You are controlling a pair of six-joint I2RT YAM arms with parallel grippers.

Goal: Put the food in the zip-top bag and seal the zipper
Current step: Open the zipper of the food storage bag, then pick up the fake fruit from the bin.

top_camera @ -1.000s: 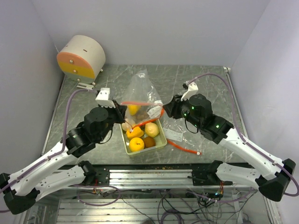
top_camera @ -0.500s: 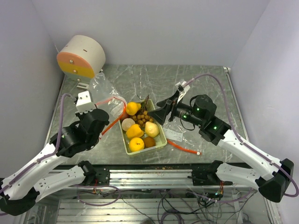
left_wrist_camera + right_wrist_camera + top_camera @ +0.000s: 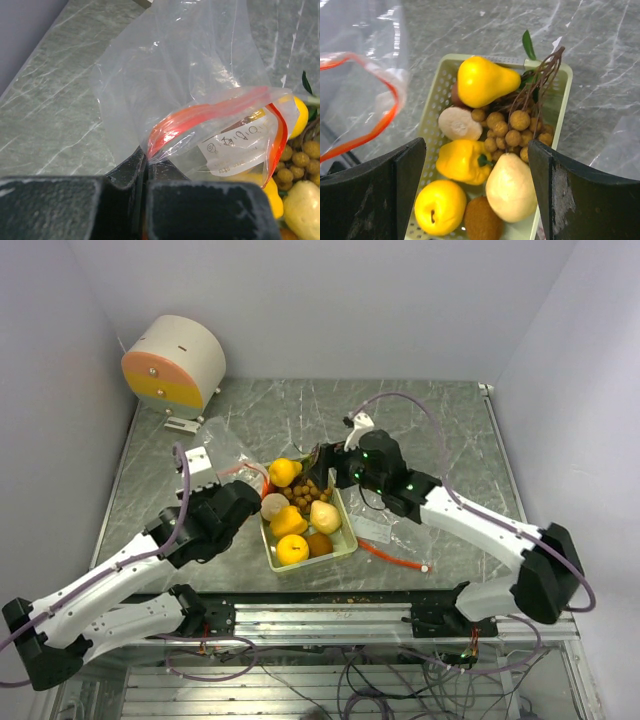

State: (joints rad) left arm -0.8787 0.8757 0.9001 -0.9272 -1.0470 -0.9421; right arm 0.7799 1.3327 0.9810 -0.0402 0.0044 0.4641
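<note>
Grips the zip-top bag (image 3: pixel 200 65) by its red zip edge with the left claw (image 3: pixel 146 162), shut tight, left of the tray (image 3: pixel 432 105). Holds the right claw (image 3: pixel 477 165) wide open, empty, over the food (image 3: pixel 482 80) in that tray.

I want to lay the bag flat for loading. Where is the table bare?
Bare table runs along the back wall, from the round box to the far right corner. Crowded: mid-table, where the zip-top bag, green tray and loose plastic sit close.
</note>
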